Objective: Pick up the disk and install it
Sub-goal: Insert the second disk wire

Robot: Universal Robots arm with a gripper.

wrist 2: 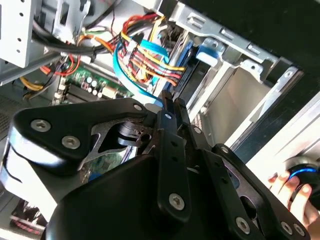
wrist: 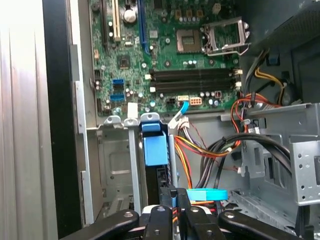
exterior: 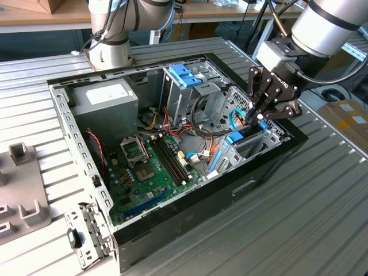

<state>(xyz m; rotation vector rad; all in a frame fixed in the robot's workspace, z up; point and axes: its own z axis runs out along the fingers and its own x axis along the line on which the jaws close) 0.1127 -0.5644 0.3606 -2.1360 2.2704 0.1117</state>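
The disk (exterior: 240,136) stands on edge in the drive cage (exterior: 270,138) at the exterior view's right end of the open computer case. Its light-blue carrier tab (wrist: 154,147) sticks up between the cage's metal rails, and the dark edge of the disk (wrist: 151,186) runs back under my fingers. In the second wrist view the carrier's blue end (wrist 2: 207,52) sits at the cage mouth. My gripper (exterior: 256,118) hangs right over the cage, its two black fingers (wrist 2: 169,112) shut side by side with their tips at the disk's upper edge. A light-blue flat cable (wrist: 206,195) passes right next to the fingertips (wrist: 172,194).
The green motherboard (exterior: 149,172) fills the case floor, with a grey power supply box (exterior: 106,100) behind it. A bare blue bracket (exterior: 185,75) tops the tall cage. Bundled wires (wrist: 210,150) crowd the space beside the drive cage. A person's hand (wrist 2: 292,190) rests outside the case.
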